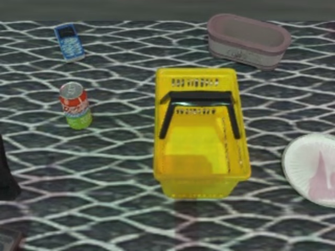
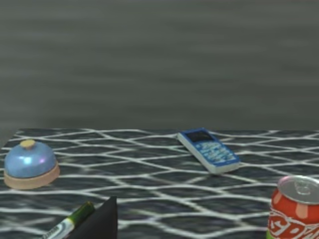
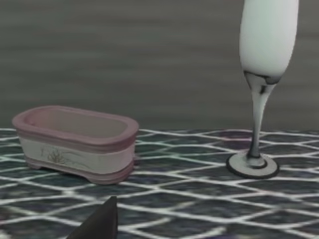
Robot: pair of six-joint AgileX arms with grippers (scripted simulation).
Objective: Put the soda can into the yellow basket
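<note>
Upright, soda can (image 1: 75, 105) well left of yellow basket (image 1: 199, 172)

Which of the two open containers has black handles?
The yellow basket at the table's middle; the oval pink-grey tub behind it has no handles.

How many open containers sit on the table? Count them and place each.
2. The yellow basket stands in the middle of the table, empty. The grey-pink tub sits at the far edge, right of centre. Others may lie outside the top view.
</note>
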